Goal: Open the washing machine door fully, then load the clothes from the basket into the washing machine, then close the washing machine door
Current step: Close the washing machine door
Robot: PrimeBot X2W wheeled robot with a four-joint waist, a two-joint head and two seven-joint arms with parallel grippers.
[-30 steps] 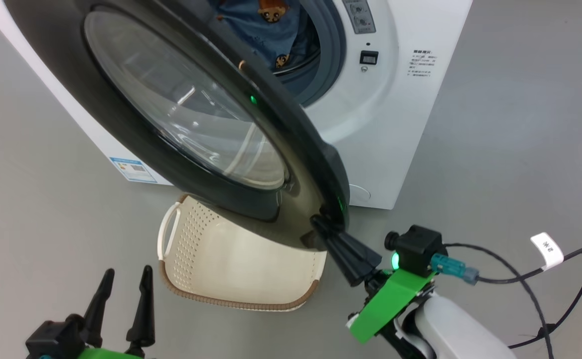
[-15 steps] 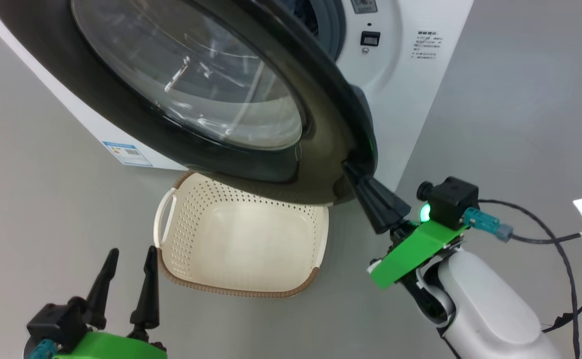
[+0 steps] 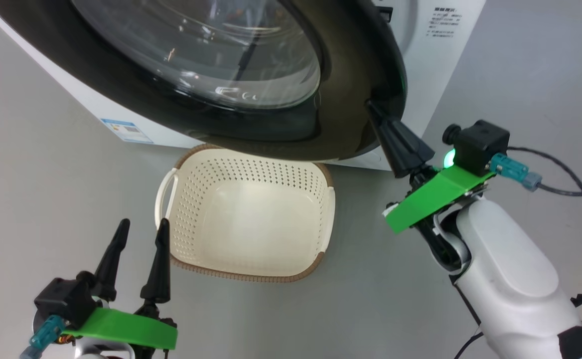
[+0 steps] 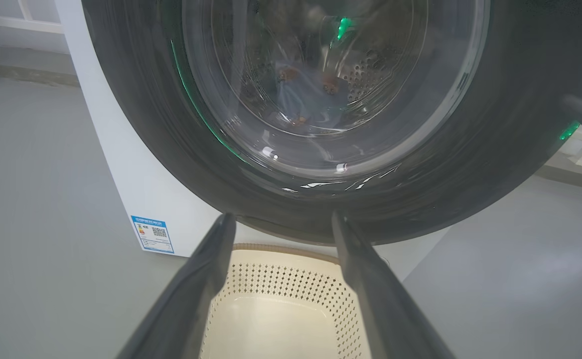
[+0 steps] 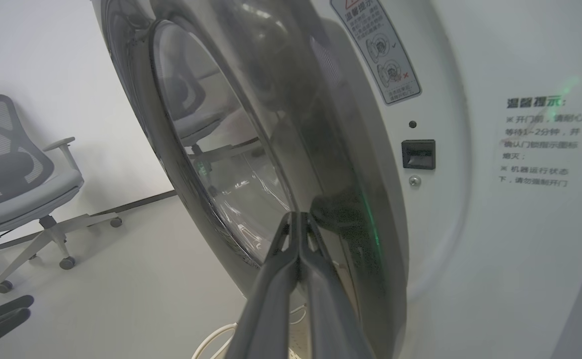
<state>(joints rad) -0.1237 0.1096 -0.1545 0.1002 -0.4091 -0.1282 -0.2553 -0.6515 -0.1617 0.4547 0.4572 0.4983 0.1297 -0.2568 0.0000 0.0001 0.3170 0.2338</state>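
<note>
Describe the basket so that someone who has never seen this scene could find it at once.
Find the big white washing machine with its round black door. On the grey floor just below that door stands the basket, small and empty. Its cream-white perforated walls and brown rim set it apart from the glossy machine.

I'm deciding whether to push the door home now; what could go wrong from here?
1. The right gripper meets the glossy washing machine door with only the tips of its shut jaws; they might slip off the rim.
2. The door stands ajar from the latch slot; the push might end short of latching.
</note>
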